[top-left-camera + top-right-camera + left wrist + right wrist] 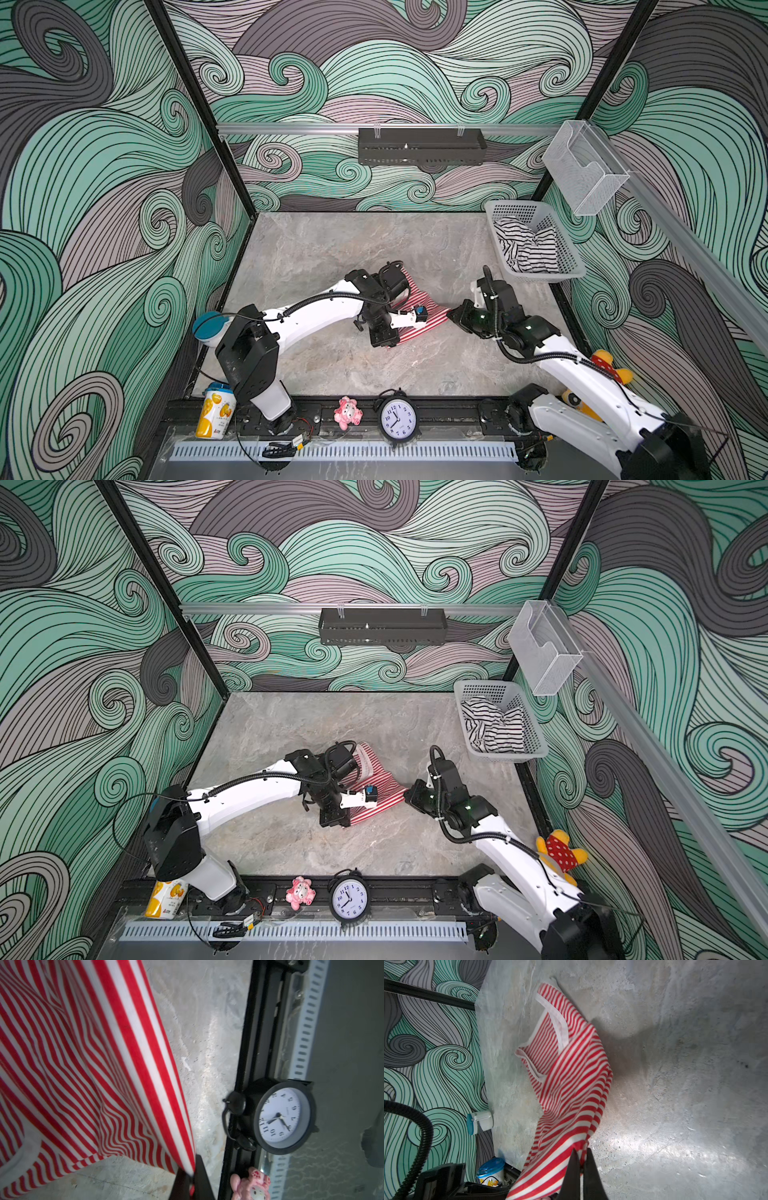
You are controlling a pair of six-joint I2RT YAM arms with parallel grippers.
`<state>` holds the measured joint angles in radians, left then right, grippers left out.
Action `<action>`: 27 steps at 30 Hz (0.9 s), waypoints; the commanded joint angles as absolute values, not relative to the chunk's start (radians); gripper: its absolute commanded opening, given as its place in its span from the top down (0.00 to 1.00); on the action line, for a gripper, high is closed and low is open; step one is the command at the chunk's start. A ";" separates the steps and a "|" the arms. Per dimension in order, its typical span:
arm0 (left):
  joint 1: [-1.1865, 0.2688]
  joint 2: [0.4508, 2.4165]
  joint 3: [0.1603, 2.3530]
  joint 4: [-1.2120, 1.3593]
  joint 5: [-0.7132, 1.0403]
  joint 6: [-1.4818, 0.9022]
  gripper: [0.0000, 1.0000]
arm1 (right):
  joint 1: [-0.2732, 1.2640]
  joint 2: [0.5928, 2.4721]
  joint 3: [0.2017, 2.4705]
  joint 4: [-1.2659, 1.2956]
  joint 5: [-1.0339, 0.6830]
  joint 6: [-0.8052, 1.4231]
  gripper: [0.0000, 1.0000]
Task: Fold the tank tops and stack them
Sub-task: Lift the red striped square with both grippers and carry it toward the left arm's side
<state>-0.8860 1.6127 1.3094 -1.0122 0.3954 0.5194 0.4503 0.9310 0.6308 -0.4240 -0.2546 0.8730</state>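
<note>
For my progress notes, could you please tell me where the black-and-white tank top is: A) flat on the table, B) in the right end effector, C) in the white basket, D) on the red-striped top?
C: the black-and-white tank top lies crumpled inside the white basket.

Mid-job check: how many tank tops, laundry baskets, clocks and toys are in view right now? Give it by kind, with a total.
Tank tops: 2, the red-striped top and the black-striped top
Laundry baskets: 1, the white basket, holding the black-striped top
Clocks: 1, the black clock
Toys: 2, the pink toy and the yellow toy
Total: 6
</note>
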 commanded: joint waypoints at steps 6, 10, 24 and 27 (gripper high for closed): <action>-0.897 1.591 1.486 -1.197 0.599 0.551 0.99 | 0.431 0.946 0.822 -0.651 -0.205 0.785 1.00; -0.888 1.561 1.454 -1.126 0.497 0.513 0.99 | 0.431 1.031 0.906 -0.642 -0.214 0.763 1.00; -0.643 1.427 1.250 -0.970 0.459 0.507 1.00 | 0.481 1.474 1.244 -0.581 -0.259 0.692 1.00; -0.587 1.450 1.217 -0.942 0.443 0.534 1.00 | 0.489 1.593 1.325 -0.591 -0.259 0.680 1.00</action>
<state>-0.6205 1.4467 1.2385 -0.9455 0.4599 0.5034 0.4870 1.5249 1.2686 -0.5980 -0.2882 0.7074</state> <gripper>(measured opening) 0.046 0.048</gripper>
